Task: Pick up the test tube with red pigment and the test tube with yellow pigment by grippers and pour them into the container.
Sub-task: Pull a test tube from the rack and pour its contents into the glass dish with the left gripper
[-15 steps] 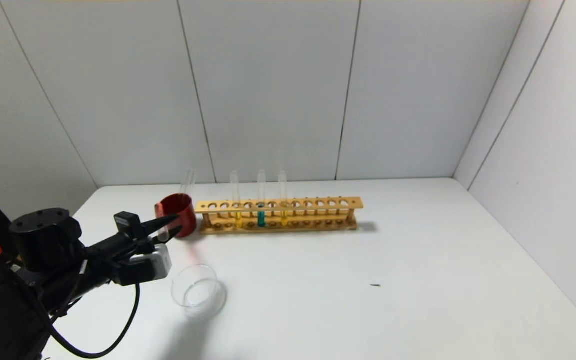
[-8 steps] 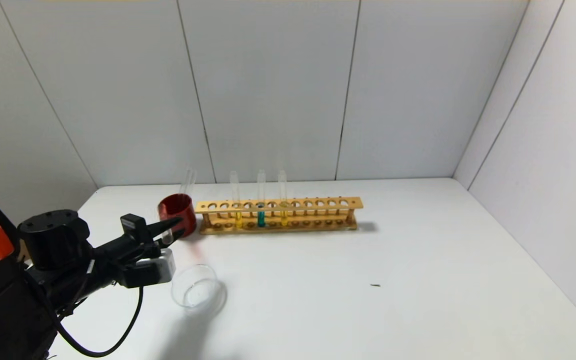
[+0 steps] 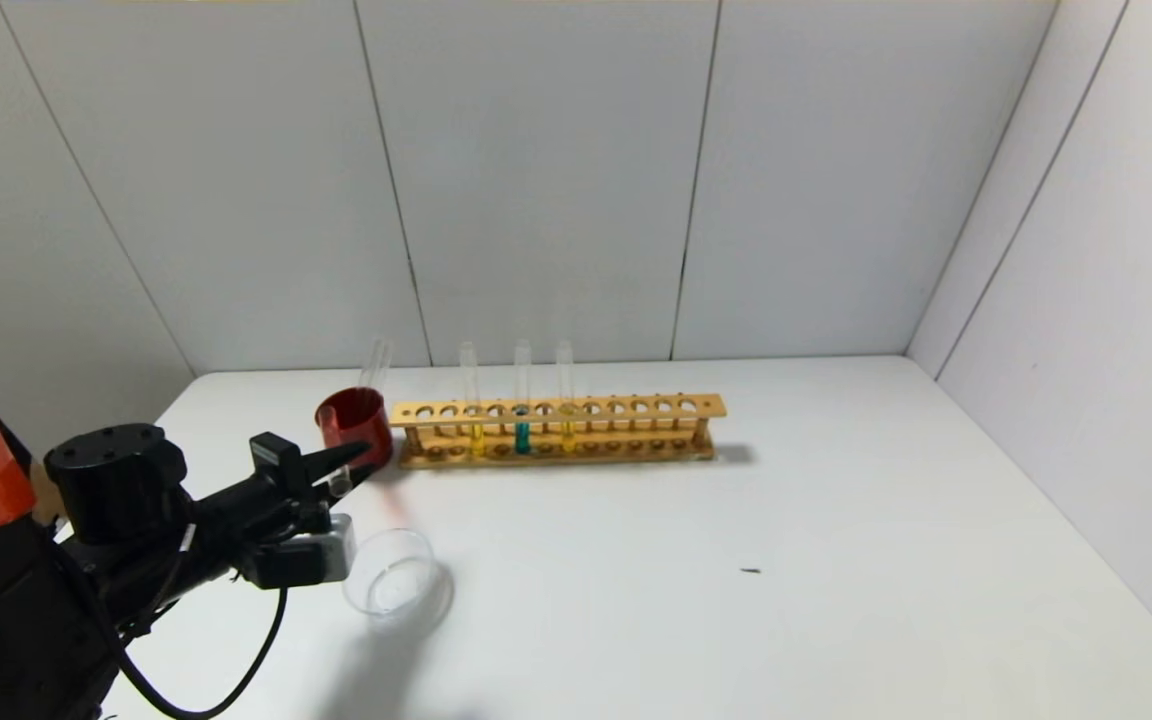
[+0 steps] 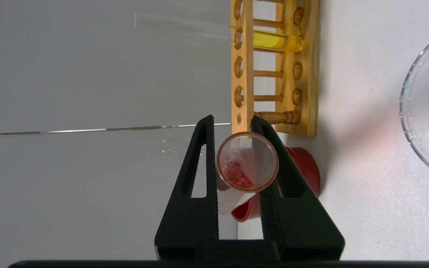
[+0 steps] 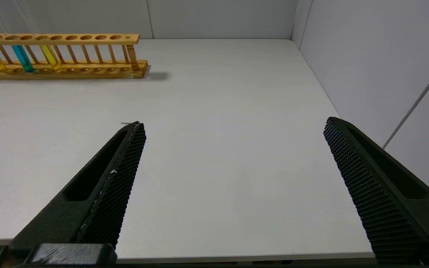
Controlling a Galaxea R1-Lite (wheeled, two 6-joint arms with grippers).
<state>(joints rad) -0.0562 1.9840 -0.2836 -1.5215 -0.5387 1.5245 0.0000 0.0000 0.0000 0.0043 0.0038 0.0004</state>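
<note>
Container (image 3: 389, 584): clear glass dish with a pouring lip, set on the white table (image 3: 736, 560) at near left; nothing coloured is seen inside it. Right gripper (image 5: 233, 130): held above the near right edge of the table, jaws spread wide, nothing between them. Left gripper (image 3: 341, 468): positioned just left of and slightly beyond the dish, jaws clamped on the test tube with red pigment (image 4: 247, 162); the tube's open mouth faces the wrist camera and red liquid is seen within. Dark red cup (image 3: 354, 417): placed just beyond the left gripper, at the left end of the wooden rack (image 3: 556, 430). Test tube with yellow pigment (image 3: 475, 400): stood upright in the rack, with a teal-liquid tube (image 3: 522, 400) and a second yellow tube (image 3: 566, 398) to its right.
</note>
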